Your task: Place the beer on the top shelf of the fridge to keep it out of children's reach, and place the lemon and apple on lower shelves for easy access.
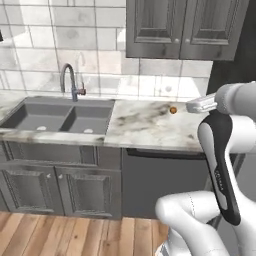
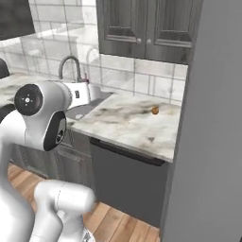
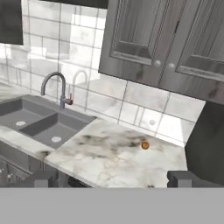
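Jaws (image 3: pixel 113 179) sit nearest the hand camera, spread wide with nothing between them, tips apart at the bottom of the hand view. Ahead of them the small round reddish-orange apple (image 3: pixel 145 145) lies alone on the marbled white-grey stone tabletop (image 3: pixel 109 157), toward the back tile wall and well apart from the dark grey double sink (image 3: pixel 39 122) with its curved steel faucet (image 3: pixel 54 87). Same fruit in both base views (image 1: pixel 173 110) (image 2: pixel 155 110), near the tabletop's fridge end. Tall light-grey fridge (image 2: pixel 212 142) stands just past that end, its flat side facing us; can't tell whether the door is open.

My read: step in hand is reaching for the apple. Come down from above, centre the fruit between the tips, close gently; a round fruit will roll if one tip lands first. Lift clear before swinging toward the fridge.
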Tool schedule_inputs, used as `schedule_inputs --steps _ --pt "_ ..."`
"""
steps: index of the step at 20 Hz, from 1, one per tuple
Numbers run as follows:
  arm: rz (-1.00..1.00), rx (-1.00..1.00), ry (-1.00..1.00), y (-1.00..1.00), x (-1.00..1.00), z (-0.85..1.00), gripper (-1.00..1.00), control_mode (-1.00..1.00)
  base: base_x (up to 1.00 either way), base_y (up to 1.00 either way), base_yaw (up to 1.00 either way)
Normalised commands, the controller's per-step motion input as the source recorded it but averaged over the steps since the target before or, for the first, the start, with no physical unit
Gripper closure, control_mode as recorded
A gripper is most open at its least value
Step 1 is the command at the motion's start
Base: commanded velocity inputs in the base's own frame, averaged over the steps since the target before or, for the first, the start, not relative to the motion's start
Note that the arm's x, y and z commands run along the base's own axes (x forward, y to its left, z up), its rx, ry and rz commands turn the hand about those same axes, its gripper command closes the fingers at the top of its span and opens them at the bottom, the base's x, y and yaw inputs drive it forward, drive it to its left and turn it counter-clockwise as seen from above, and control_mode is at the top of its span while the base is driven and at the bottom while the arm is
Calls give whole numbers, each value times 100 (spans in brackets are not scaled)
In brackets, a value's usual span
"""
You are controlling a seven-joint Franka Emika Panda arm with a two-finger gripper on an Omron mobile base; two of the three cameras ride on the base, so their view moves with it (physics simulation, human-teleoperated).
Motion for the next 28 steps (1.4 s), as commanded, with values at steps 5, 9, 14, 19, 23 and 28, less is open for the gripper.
schedule_inputs --steps 5,9,14,19,23,28 --pt "0 0 0 0 0 0 -100 100 65 57 -37" --pt "0 0 0 0 0 0 -100 100 76 61 -38" --pt "0 0 0 0 0 0 -100 100 80 33 -34" --pt "0 0 0 0 0 0 -100 100 82 -1 -27" --pt "0 0 0 0 0 0 -100 100 63 -17 -22" --pt "-20 0 3 -27 42 -41 -100 -100 0 0 0"
